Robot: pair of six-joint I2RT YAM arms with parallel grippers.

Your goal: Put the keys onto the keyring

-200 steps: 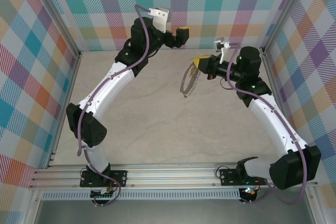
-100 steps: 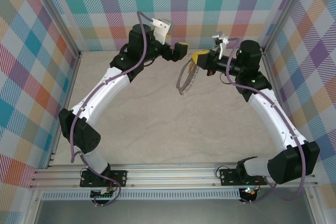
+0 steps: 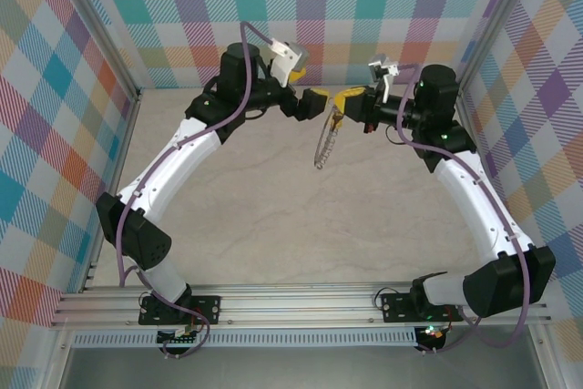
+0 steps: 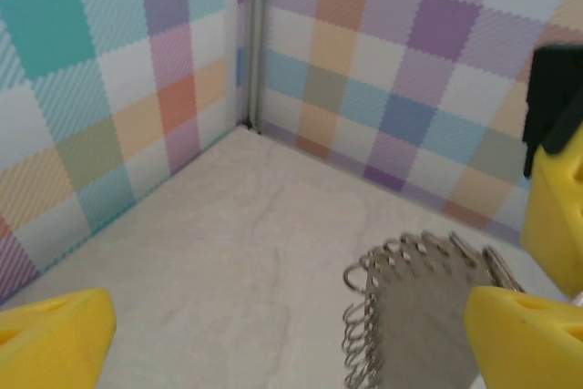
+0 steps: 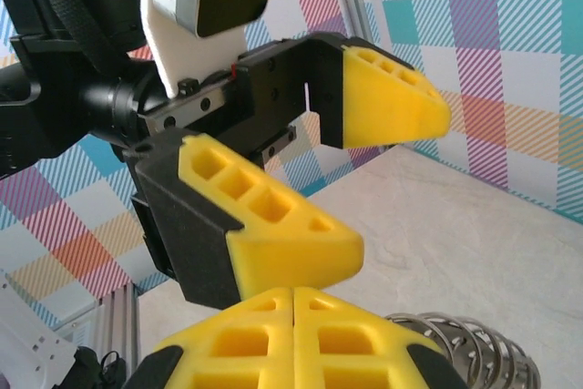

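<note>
The keyring [image 3: 323, 141], a floppy loop of small silvery rings, hangs above the table from my right gripper [image 3: 344, 98]. That gripper is shut, and the rings show just beside its closed yellow fingertips [image 5: 293, 316]. My left gripper [image 3: 311, 102] is wide open and almost touches the right one from the left. Its two yellow fingers [image 5: 273, 234] fill the middle of the right wrist view. In the left wrist view the keyring [image 4: 410, 307] hangs close to the left gripper's right fingertip [image 4: 528, 339], inside the open span of the left gripper [image 4: 291, 339]. The keys are out of view.
Both grippers are held high at the back of the beige table [image 3: 273, 216], close to the checked back wall [image 3: 346, 15]. Checked side walls and metal corner posts [image 4: 258, 43] enclose the space. The arm bases are bolted to the rail [image 3: 301, 302] at the near edge.
My left gripper has moved toward the near edge and is still next to the right gripper. The right gripper has shifted slightly back, and the keyring has swung under it.
</note>
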